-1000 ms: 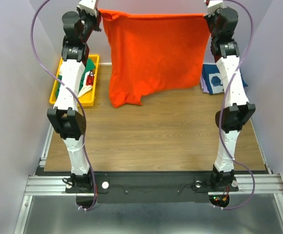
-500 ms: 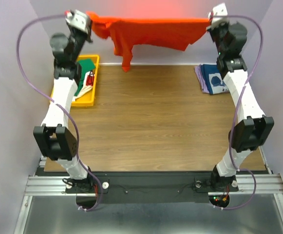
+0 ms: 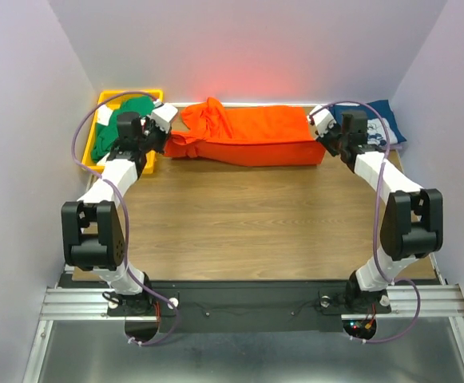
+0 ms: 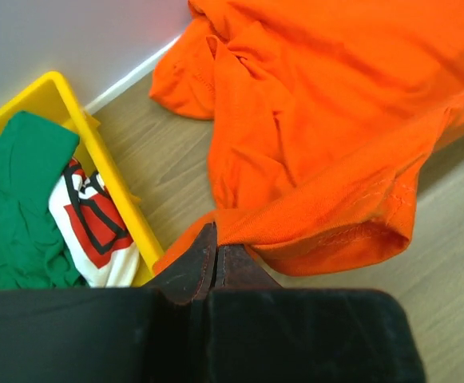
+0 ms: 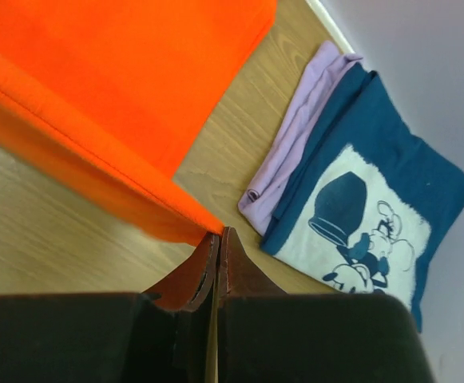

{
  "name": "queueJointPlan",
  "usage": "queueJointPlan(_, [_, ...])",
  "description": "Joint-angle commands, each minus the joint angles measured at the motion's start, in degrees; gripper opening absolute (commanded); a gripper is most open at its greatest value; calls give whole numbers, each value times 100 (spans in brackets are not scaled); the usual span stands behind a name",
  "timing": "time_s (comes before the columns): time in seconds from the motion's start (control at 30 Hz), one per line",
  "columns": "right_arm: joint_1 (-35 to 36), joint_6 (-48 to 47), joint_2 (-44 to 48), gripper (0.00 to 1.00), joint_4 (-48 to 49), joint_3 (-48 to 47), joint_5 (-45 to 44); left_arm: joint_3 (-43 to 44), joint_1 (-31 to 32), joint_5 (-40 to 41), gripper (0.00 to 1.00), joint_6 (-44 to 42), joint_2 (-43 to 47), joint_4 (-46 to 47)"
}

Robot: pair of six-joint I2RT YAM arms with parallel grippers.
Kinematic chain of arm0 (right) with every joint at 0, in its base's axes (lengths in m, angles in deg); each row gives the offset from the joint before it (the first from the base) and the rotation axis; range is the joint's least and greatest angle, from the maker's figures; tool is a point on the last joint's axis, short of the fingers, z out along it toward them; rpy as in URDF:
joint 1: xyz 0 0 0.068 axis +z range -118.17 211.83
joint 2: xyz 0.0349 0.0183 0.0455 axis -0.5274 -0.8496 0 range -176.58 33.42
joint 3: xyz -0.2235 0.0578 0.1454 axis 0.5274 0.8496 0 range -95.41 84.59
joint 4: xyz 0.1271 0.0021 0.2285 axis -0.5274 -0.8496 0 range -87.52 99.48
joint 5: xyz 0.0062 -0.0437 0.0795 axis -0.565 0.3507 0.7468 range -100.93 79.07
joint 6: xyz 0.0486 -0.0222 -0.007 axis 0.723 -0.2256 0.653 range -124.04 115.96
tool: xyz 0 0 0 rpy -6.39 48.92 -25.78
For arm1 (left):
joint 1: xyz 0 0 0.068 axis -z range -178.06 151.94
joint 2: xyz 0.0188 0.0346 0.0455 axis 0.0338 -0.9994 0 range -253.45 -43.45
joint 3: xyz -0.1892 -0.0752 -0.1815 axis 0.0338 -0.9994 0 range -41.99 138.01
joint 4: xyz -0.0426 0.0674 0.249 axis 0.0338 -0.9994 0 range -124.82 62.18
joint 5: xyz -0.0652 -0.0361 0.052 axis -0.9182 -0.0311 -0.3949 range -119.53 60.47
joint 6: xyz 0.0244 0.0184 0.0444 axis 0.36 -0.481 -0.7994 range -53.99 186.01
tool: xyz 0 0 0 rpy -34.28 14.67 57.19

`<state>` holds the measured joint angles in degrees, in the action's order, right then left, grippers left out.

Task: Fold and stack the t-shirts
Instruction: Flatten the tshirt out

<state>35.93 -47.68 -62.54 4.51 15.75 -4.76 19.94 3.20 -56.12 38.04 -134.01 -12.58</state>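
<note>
The orange t-shirt point(image 3: 247, 140) lies bunched across the upper middle of the overhead view. To lay it well, I think its corners should be drawn evenly apart, so the crumpled part at picture-left flattens before release. The left gripper point(image 4: 216, 243) and the right gripper point(image 5: 218, 239) are each clenched tight on its hem.

I see orange t-shirt point(image 3: 243, 142) lying rumpled in a long band along the far edge; navy shirt point(image 5: 391, 136) folded on lavender shirt point(image 5: 295, 136), far right; green shirt point(image 4: 20, 191) crumpled, far left.
</note>
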Motion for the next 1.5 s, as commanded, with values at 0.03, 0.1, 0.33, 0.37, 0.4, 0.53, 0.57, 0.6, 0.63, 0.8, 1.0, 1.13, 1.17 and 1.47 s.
queueJointPlan(0.03, [-93,-355,701,1,-642,-411,173,1117,-82,-487,0,-858,417,-1425])
queueJointPlan(0.1, [-93,-715,1017,1,-1030,-350,270,1303,-82,-908,0,-1603,583,-2531])
queueJointPlan(0.33, [-76,-2007,2318,1,-3470,484,841,781,172,-1297,0,-4590,1338,-6084])
queueJointPlan(0.37, [-85,-2243,2597,1,-3675,746,937,559,208,-1174,0,-4769,1609,-6373])
queueJointPlan(0.4, [-85,-2341,2731,0,-3878,897,999,322,252,-1112,0,-4919,1769,-6480])
queueJointPlan(0.53, [38,-3070,3362,17,-5246,1434,1263,-829,787,-699,18,-5701,2516,-6920])
queueJointPlan(0.57, [65,-3289,3495,30,-5399,1600,1263,-954,1067,-568,43,-5833,2813,-7017])
queueJointPlan(0.6, [65,-3326,3610,46,-5496,1654,1255,-1059,1174,-514,46,-5869,2964,-7061])
queueJointPlan(0.63, [65,-3396,3872,76,-5619,1707,1229,-1191,1253,-479,48,-5878,3209,-7096])
queueJointPlan(0.8, [74,-3047,3806,94,-5322,1480,1052,-991,1316,-303,57,-5116,3265,-6624])
queueJointPlan(1.0, [65,-973,867,79,-4855,-321,1579,-165,1272,-532,42,-3210,1711,-4963])
queueJointPlan(1.13, [65,-41,-351,66,-4364,-1052,1492,371,1272,-146,35,-1845,709,-4031])
queueJointPlan(1.17, [65,100,-562,64,-4302,-1131,1448,442,1263,-67,34,-1757,376,-3942])
queueJointPlan(1.47, [135,646,-1697,55,-4187,-1220,658,347,1289,803,27,-1931,-611,-3757])
